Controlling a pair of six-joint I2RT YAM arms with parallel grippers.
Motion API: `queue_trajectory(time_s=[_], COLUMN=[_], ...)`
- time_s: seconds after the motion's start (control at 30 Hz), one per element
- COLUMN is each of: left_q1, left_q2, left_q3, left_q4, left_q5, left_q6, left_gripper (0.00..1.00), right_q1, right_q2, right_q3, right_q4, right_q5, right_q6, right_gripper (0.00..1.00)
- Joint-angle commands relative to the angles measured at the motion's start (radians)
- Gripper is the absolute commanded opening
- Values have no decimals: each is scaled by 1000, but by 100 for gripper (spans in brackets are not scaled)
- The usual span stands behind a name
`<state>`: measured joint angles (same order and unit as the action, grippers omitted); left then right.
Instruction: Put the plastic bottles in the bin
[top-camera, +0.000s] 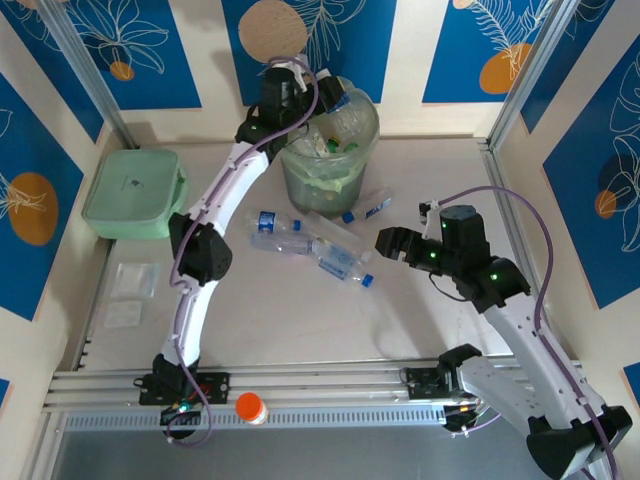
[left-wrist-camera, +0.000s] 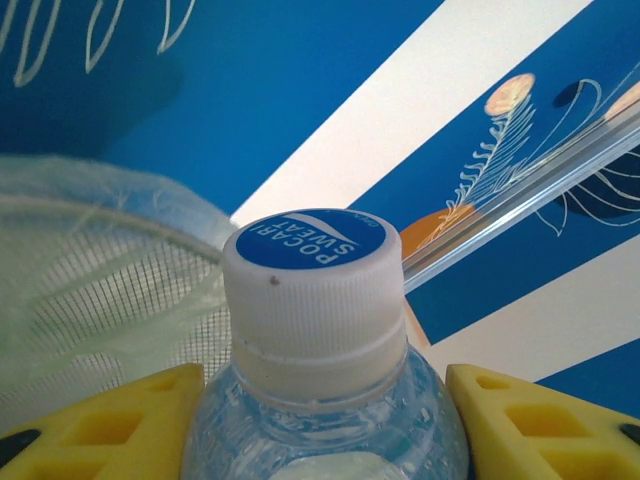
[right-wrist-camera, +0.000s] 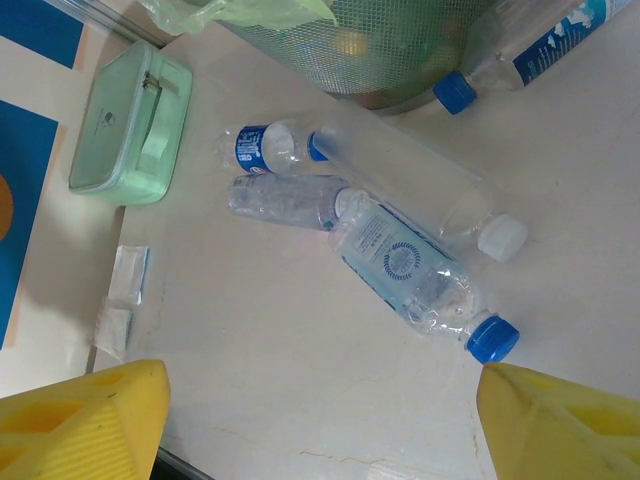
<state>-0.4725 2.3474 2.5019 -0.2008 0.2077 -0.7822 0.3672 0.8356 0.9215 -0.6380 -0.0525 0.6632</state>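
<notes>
My left gripper (left-wrist-camera: 320, 425) is shut on a clear plastic bottle (left-wrist-camera: 325, 410) whose white cap carries a blue disc, with a yellow finger against each side of its shoulder. In the top view the left gripper (top-camera: 318, 95) holds it over the rim of the bin (top-camera: 300, 172), a round grey-green mesh bin lined with a pale green bag (left-wrist-camera: 90, 270). Several plastic bottles lie on the table: a blue-capped one (right-wrist-camera: 410, 270), a white-capped one (right-wrist-camera: 420, 185), a blue-labelled one (right-wrist-camera: 265, 148), and one against the bin (right-wrist-camera: 530, 50). My right gripper (right-wrist-camera: 325, 420) hovers open just to the right of them (top-camera: 388, 245).
A flat mint-green lidded box (top-camera: 135, 193) sits at the left wall. Small clear packets (top-camera: 135, 280) lie in front of it. An orange-capped jar (top-camera: 250, 407) stands on the front rail. Walls close the table on three sides.
</notes>
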Motion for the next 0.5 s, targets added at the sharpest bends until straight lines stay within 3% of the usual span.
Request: queue_trajectory(time_s=[0.0,0.1,0.33,0.47], left_q1=[-1,-7,-31,-13], left_q2=[28,38,-8,-39], left_q3=[57,57,-12,-12], left_q4=[1,-42,-95,-104], left_q5=[36,30,-7,-27], left_q6=[-42,-14,81,92], left_gripper=[51,53,83,88], right_q1=[6,6,10,10], right_q2=[4,5,-5,-35], right_q3=[-12,-13,-13,-12], right_q4=[24,28,24,2], right_q5=[-4,2,-2,14], right_q6=[3,3,6,0], right_gripper=[81,81,81,81])
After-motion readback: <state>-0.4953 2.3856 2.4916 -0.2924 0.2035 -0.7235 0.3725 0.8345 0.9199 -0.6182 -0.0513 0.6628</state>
